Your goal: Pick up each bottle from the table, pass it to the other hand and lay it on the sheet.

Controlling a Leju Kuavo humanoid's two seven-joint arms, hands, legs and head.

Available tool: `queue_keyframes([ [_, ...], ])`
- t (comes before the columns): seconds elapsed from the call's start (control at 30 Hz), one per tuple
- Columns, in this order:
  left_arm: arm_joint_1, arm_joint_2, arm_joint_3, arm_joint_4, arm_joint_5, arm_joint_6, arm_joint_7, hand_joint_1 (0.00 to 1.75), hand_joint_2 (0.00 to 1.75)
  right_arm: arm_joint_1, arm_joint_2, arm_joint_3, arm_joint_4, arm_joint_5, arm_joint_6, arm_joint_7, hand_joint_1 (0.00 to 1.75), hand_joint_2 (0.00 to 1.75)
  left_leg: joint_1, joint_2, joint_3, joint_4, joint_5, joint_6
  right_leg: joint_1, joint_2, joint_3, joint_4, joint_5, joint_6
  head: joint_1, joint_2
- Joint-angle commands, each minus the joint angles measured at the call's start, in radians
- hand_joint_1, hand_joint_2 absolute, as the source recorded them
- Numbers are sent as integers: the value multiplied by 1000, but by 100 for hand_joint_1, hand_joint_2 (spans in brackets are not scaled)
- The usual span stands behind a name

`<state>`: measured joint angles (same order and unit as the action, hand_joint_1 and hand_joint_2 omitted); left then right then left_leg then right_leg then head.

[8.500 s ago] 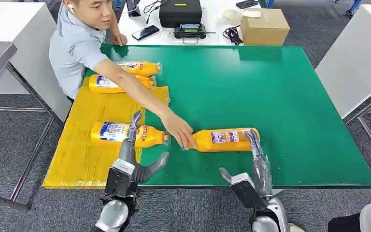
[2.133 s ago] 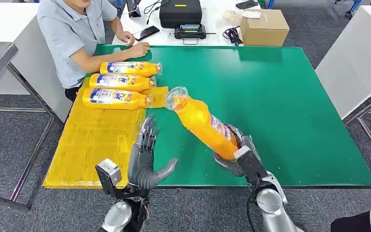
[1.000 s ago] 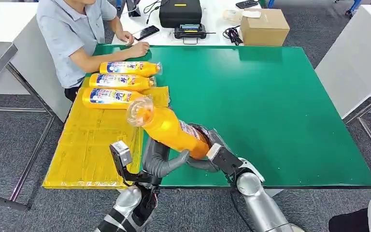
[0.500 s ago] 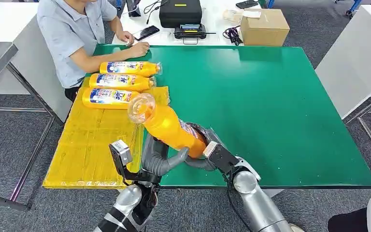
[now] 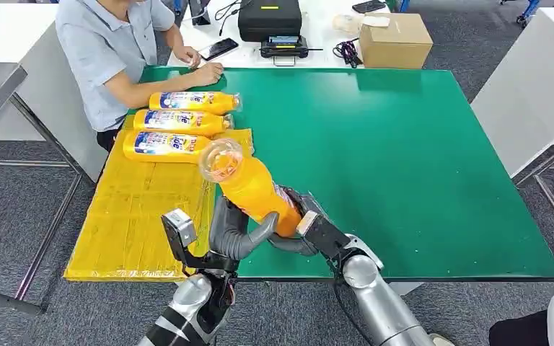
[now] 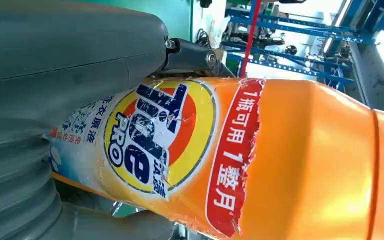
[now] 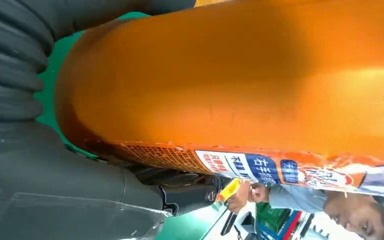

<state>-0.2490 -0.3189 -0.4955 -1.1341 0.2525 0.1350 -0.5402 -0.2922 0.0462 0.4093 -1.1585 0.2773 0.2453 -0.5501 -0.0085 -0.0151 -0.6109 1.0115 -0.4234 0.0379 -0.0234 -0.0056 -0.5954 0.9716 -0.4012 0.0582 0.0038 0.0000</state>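
Observation:
An orange detergent bottle [image 5: 251, 189] is held tilted above the table's near edge, its clear cap [image 5: 221, 158] pointing up and toward the yellow sheet [image 5: 133, 213]. My right hand [image 5: 304, 222] grips its base. My left hand [image 5: 232, 232] wraps its lower body, thumb in front and fingers behind. In the left wrist view the bottle's label [image 6: 175, 145] lies against my thumb [image 6: 65, 55]. The right wrist view has the orange body [image 7: 260, 85] pressed into my right hand [image 7: 25, 160]. Three more bottles [image 5: 180, 122] lie side by side on the sheet's far end.
The green table [image 5: 411, 158] stretches to the right. A person sits at the far left corner with a hand [image 5: 206, 73] resting on the table. Beyond the table are a cardboard box [image 5: 395, 40], a black case [image 5: 269, 17] and a phone [image 5: 216, 48].
The bottle has tipped more upright and its cap has shifted a little to the right. My left thumb has closed further round the bottle while the right hand keeps holding the base.

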Motion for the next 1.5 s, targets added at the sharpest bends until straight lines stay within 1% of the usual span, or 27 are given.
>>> queue_keyframes([
  [0.03,-41,9,-5,51,47,-47,39,175,175,-66,-1,56,143,7,1,25,175,175,2,3,4,0,-2,-3,2,2,4,-1,-1,-3,0,0],
  [0.2,-50,10,-9,52,42,-45,38,175,175,-72,7,77,166,35,-23,23,175,175,1,2,3,0,-1,-2,1,1,2,-1,0,-2,0,0],
  [0.23,-50,11,-7,50,42,-43,38,175,175,-72,6,75,168,35,-26,24,122,175,1,1,1,0,0,-1,1,1,1,-1,0,-1,0,0],
  [0.27,-48,11,-3,49,35,-29,37,175,175,-71,5,73,170,41,-38,29,0,175,2,2,4,0,-2,-2,2,2,3,-1,-1,-3,0,0],
  [0.33,-48,21,-2,38,-38,51,22,175,175,-65,1,65,164,66,-79,46,0,175,1,1,3,0,-1,-1,1,1,2,-1,-1,-2,0,0],
  [0.37,-43,32,1,19,-116,122,22,175,175,-52,-2,54,151,95,-120,59,0,175,1,2,4,0,-2,-2,2,1,4,-1,-1,-3,0,0],
  [0.43,-31,48,9,-21,-248,203,34,175,175,-28,-10,35,132,152,-175,76,0,175,0,1,2,0,-1,-1,1,0,2,-1,0,-1,0,0],
  [0.47,-14,54,26,-60,-323,226,48,175,175,-10,-14,14,122,181,-196,81,0,175,2,2,4,0,-2,-2,2,1,4,-1,-1,-3,0,0],
  [0.57,36,63,77,-157,-457,251,69,175,175,36,-21,-40,95,238,-225,75,0,175,1,1,4,-1,-1,-2,2,0,4,-1,-1,-3,0,0],
  [0.7,97,67,138,-254,-549,252,107,175,175,108,-29,-120,18,339,-312,96,0,175,3,4,8,0,-4,-4,3,3,7,-1,-3,-4,0,0],
  [0.73,105,68,151,-267,-556,249,111,175,175,122,-28,-140,-2,350,-324,99,0,175,1,2,4,-1,-2,-2,1,1,4,-1,-1,-3,0,0],
  [0.77,112,67,166,-279,-564,245,112,175,175,137,-25,-164,-22,356,-331,93,0,175,2,2,6,-1,-3,-3,2,1,6,-1,-3,-4,0,0],
  [0.8,119,66,177,-289,-572,239,117,175,175,155,-18,-195,-43,356,-334,91,0,175,1,2,4,0,-2,-2,2,1,3,-1,-2,-3,0,0],
  [0.83,121,66,179,-292,-573,237,117,175,175,163,-19,-203,-54,355,-331,86,0,175,2,3,6,1,-4,-4,3,2,6,0,-3,-4,0,0],
  [0.87,126,61,190,-295,-586,232,120,175,175,175,-12,-228,-68,372,-335,81,0,175,1,1,2,0,-2,-2,1,0,2,0,-1,-2,0,0],
  [0.9,128,60,191,-295,-592,230,122,175,175,181,-9,-237,-73,376,-340,80,0,175,1,1,4,0,-3,-3,2,0,4,0,-2,-3,0,0],
  [0.97,136,56,199,-292,-596,226,126,175,175,203,-1,-274,-89,350,-314,71,0,175,1,1,3,0,-2,-2,1,0,3,0,-2,-3,0,0],
  [1.03,129,67,190,-277,-699,274,135,175,175,208,4,-290,-90,368,-312,62,0,175,1,1,3,0,-2,-2,1,0,3,-1,-2,-3,0,0],
  [1.07,116,80,185,-255,-889,372,178,175,175,200,6,-291,-84,374,-304,52,0,175,1,1,4,0,-2,-3,2,0,4,-1,-2,-3,0,0],
  [1.1,108,83,189,-245,-970,400,210,175,175,192,6,-287,-78,383,-303,48,0,175,1,0,2,0,-1,-2,1,0,2,-1,-1,-2,0,0],
  [1.13,104,85,198,-244,-971,399,211,175,175,186,9,-287,-77,383,-303,48,0,175,2,2,4,0,-2,-3,2,1,4,-1,-2,-3,0,0],
  [1.23,102,84,202,-243,-972,397,211,175,175,184,10,-286,-76,384,-303,48,0,175,1,2,2,-1,-1,-2,1,2,2,-1,-1,-2,0,0],
  [1.27,102,84,202,-243,-972,397,211,175,175,184,10,-286,-76,384,-303,48,0,175,1,4,5,-1,-2,-3,1,3,4,-1,-1,-4,0,0],
  [1.33,102,84,202,-243,-972,397,211,175,175,184,10,-286,-76,384,-303,48,0,175,1,1,2,0,-1,-2,1,0,2,-1,-1,-2,0,0],
  [1.4,101,84,210,-235,-1026,385,235,175,175,184,14,-287,-79,384,-301,46,0,175,2,3,5,0,-3,-3,2,1,5,-1,-2,-4,0,0],
  [1.47,97,85,221,-227,-1220,406,280,175,175,177,12,-279,-79,397,-308,37,0,175,1,2,3,0,-1,-2,1,1,2,0,-1,-2,0,0],
  [1.5,88,94,219,-209,-1301,408,307,175,175,170,12,-276,-73,400,-309,35,0,175,2,3,4,0,-2,-2,2,2,3,-1,-1,-3,0,0],
])
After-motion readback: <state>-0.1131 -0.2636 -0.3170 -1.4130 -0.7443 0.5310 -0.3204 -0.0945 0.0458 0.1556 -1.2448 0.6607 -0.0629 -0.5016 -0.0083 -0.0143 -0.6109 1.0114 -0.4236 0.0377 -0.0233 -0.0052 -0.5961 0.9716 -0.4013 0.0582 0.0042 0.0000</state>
